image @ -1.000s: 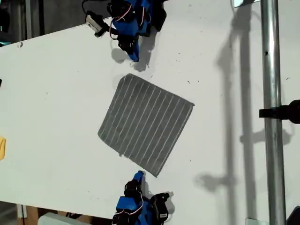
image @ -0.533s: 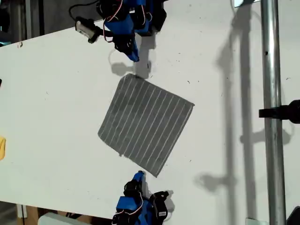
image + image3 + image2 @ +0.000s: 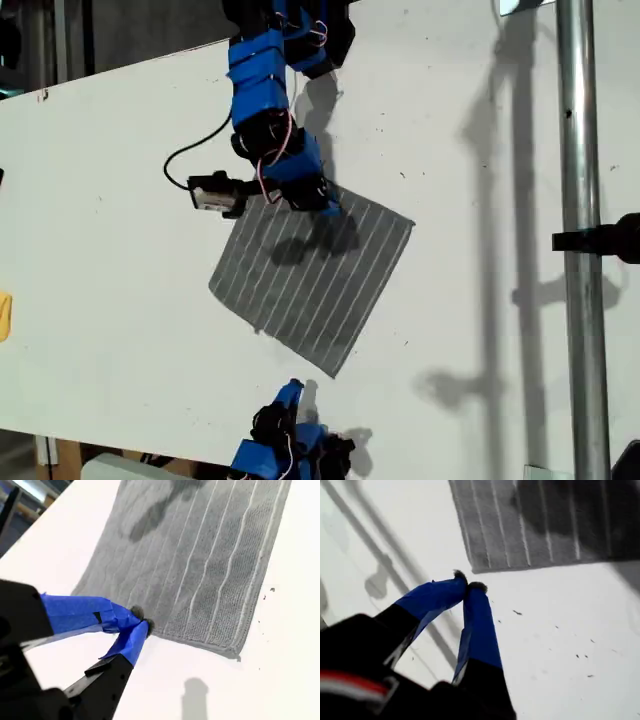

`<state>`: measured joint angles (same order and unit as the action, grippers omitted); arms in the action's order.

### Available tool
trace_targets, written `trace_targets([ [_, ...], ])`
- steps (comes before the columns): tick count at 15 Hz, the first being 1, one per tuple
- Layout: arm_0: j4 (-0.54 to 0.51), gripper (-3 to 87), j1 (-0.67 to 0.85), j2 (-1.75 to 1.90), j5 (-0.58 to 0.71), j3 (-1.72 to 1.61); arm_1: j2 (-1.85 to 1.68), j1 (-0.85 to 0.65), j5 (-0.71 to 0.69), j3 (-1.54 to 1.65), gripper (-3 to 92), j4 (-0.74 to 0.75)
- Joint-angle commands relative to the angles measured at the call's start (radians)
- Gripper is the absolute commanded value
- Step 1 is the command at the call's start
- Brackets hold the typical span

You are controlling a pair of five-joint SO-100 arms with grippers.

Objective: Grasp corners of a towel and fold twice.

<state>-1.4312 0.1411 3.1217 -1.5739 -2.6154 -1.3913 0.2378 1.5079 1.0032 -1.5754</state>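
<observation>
The grey striped towel (image 3: 330,300) (image 3: 545,530) (image 3: 210,570) lies flat on the white table, turned like a diamond. My first gripper (image 3: 328,205) (image 3: 467,586) comes from the exterior view's top. It hovers shut and holds nothing, raised near the towel's upper edge; the first wrist view shows one corner (image 3: 471,570) just beyond its tips. My second gripper (image 3: 292,384) (image 3: 141,621) is at the exterior view's bottom, shut, its tips by the towel's lower edge beside the bottom corner (image 3: 335,373) (image 3: 235,655). That edge lies flat. The tips do not touch it.
A metal pole (image 3: 575,200) with a black clamp (image 3: 610,238) stands at the exterior view's right and throws long shadows on the table (image 3: 120,200). A yellow object (image 3: 4,315) sits at the exterior view's left edge. The first arm's shadow falls on the towel.
The first arm has swung down from the exterior view's top edge and out over the towel's upper part. The second gripper has drawn back slightly. The towel has not moved.
</observation>
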Motion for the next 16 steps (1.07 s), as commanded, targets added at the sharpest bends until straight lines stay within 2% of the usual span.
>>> trace_targets([
  [1,-0.077,-2.9,-0.043,-0.249,0.038,0.345,0.029,0.054,0.002,-0.103,-0.3,0.092],
  [4,-0.238,-2.9,-0.075,-0.574,0.115,0.779,0.066,0.104,0.003,-0.107,-0.3,0.120],
  [7,-0.250,-2.9,-0.092,-0.686,0.170,0.956,0.117,0.144,-0.020,-0.095,-0.2,0.190],
  [8,-0.249,-2.8,-0.092,-0.687,0.169,0.937,0.133,0.152,-0.055,-0.103,16.3,0.195],
  [10,-0.247,-2.8,-0.100,-0.683,0.160,0.902,0.164,0.156,-0.166,-0.101,42.5,0.209],
  [16,-0.247,-2.8,-0.129,-0.681,0.127,0.851,0.397,0.156,-0.207,-0.107,42.9,0.176],
])
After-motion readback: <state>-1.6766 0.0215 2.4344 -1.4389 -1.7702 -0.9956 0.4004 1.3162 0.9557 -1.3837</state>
